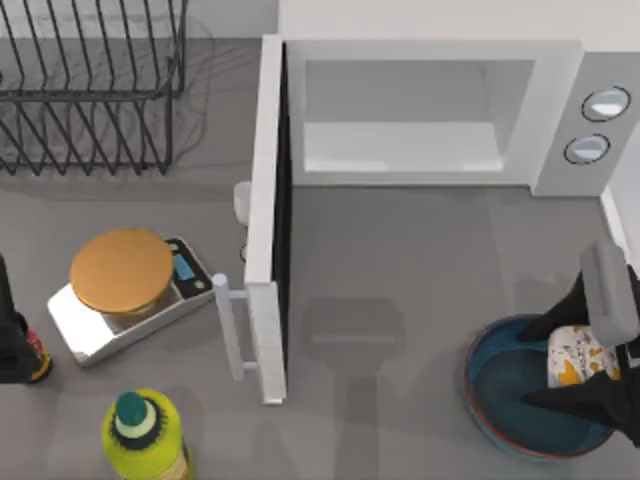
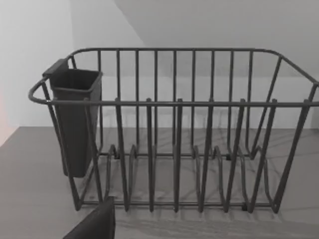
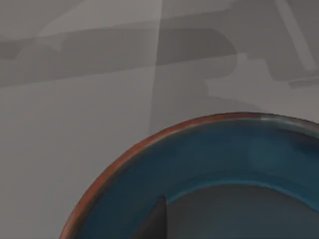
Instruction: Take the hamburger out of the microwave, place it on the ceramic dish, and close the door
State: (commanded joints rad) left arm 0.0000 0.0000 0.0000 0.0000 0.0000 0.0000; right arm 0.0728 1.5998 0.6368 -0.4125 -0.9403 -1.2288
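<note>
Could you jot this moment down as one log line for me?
right hand: holding hamburger over ceramic dish | door: open | microwave: cavity bare | left hand: parked at table's left edge

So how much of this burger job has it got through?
The microwave cavity is bare, so the burger is already out. The right hand has it over the blue dish, fingers on either side of it, so setting it down is under way. The door stands wide open and has yet to be closed. The left hand waits at the table's left edge.
</note>
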